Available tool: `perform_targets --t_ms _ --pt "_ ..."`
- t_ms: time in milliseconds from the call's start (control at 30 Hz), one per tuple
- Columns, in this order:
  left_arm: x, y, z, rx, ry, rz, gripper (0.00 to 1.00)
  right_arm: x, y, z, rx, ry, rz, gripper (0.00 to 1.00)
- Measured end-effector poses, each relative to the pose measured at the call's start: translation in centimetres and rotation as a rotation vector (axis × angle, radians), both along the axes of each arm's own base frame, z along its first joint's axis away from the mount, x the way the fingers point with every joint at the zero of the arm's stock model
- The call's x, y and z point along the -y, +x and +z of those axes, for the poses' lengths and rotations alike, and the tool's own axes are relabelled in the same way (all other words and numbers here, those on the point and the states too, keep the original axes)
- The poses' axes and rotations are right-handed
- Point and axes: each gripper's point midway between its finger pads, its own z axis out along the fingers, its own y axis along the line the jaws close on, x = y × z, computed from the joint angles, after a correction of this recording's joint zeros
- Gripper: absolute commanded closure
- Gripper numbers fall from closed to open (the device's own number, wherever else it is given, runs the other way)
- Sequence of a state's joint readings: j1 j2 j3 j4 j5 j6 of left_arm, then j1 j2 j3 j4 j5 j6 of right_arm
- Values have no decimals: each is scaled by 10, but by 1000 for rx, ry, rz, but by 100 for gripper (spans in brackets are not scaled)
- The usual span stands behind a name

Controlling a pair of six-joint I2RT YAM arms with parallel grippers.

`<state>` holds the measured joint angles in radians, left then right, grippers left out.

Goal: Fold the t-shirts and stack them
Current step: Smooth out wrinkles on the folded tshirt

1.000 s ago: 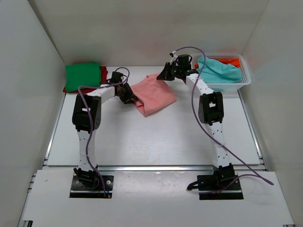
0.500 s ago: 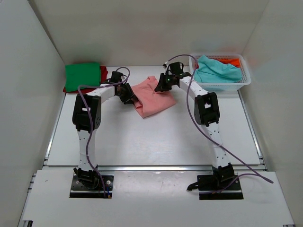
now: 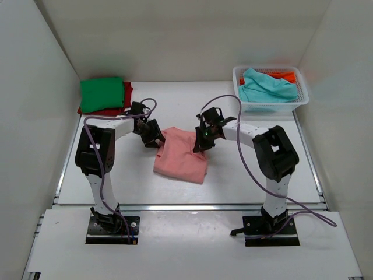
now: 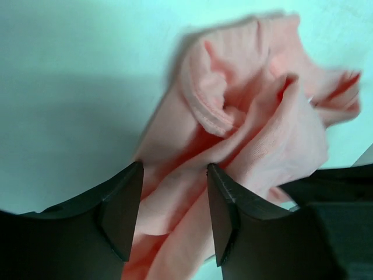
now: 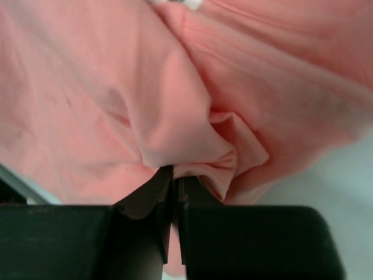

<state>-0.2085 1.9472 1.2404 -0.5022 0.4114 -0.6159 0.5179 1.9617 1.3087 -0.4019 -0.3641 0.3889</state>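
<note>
Salmon-pink t-shirt: lies rumpled on the white table, about mid-table, held by the right gripper only at its far edge.
Left gripper: at the shirt's 10 o'clock corner.
Left fingers: moderately apart and opening over the pink cloth. The cloth lies beneath and beyond the fingertips, not gripped between them.
Cloth at left: a rolled hem and several folds spill out toward 12 and 1 o'clock from the fingertips.
Right gripper: at the shirt's 2 o'clock edge.
Right fingers: almost together, with only a thin slit showing, pinching a small puckered fold.
Cloth at right: spreads from the pinch toward 10, 12 and 2 o'clock and covers most of the wrist view.
Green t-shirt: folded on top of the red t-shirt, at 10 o'clock from the pink one and well apart.
Teal t-shirt: heaped in the white lattice basket at 2 o'clock, with the orange t-shirt behind it.
</note>
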Motion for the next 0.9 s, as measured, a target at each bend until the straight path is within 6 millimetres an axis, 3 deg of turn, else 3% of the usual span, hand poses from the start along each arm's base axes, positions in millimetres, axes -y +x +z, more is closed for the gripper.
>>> perform_targets --t_ms 67,133,300,400,667,900 --pt "-5 -9 3 -11 4 3 36 -2 -27 2 -20 5 26 98" --pt "-10 -12 11 -4 -1 13 34 -1 -42 1 -39 14 34 99" --pt "-13 0 50 106 -91 35 34 6 -42 3 -50 54 2 100" --pt "-2 5 62 147 -161 27 34 14 -38 8 -48 68 -27 100" --pt "33 8 55 133 -255 16 37 26 -27 14 -38 91 -58 99" --pt "31 12 36 103 -240 34 42 31 -32 13 -42 102 -62 100"
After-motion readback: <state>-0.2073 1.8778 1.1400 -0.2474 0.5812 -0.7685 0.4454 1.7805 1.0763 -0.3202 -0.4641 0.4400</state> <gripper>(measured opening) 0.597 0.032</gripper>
